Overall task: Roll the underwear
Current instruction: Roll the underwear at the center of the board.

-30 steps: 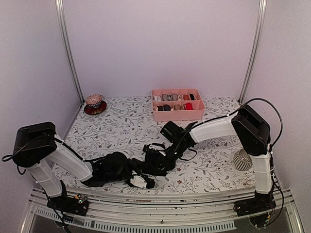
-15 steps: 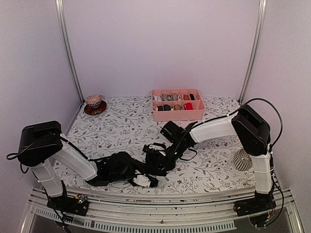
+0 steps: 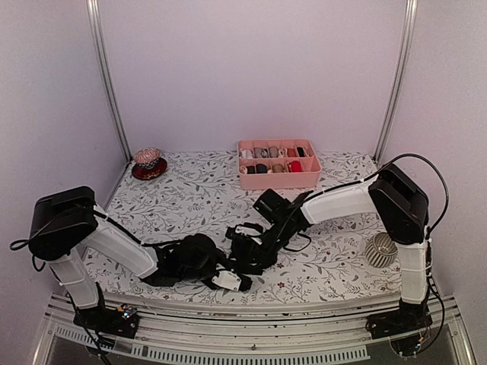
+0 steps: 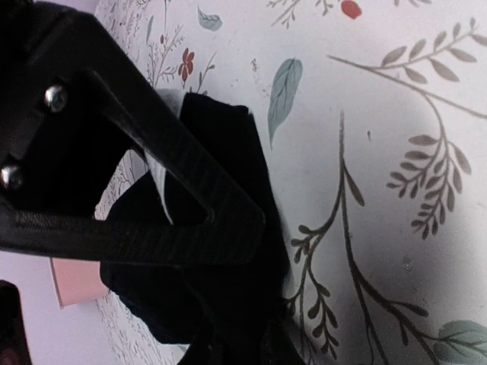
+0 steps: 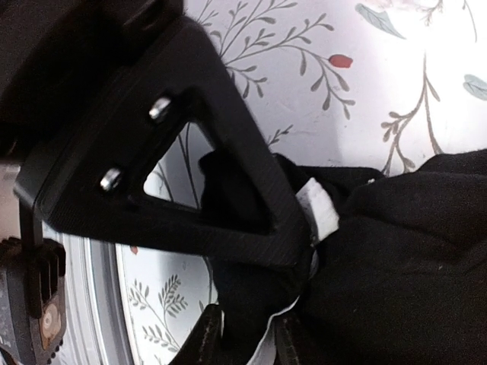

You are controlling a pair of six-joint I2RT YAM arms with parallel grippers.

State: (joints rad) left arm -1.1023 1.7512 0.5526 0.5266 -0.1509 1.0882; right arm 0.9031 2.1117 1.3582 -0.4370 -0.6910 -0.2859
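Black underwear (image 3: 194, 258) lies in a crumpled heap near the front edge of the flowered table (image 3: 190, 201), and the overhead camera does not show where one piece ends and the next begins. From above, the left gripper (image 3: 228, 280) sits at the heap's near right end and the right gripper (image 3: 245, 242) just beside it, but both are too dark against the cloth to read. The left wrist camera shows its fingers pressed onto a fold of black cloth with a pale band (image 4: 163, 190). The right wrist camera shows cloth and a white tag (image 5: 319, 209) filling the narrow gap between its fingers; whether they grip cannot be told. Bare tabletop stretches back to the pink tray (image 3: 278, 181) and the bowl (image 3: 148, 160) in the far left corner. A white ribbed object (image 3: 380, 249) stands at the right edge.
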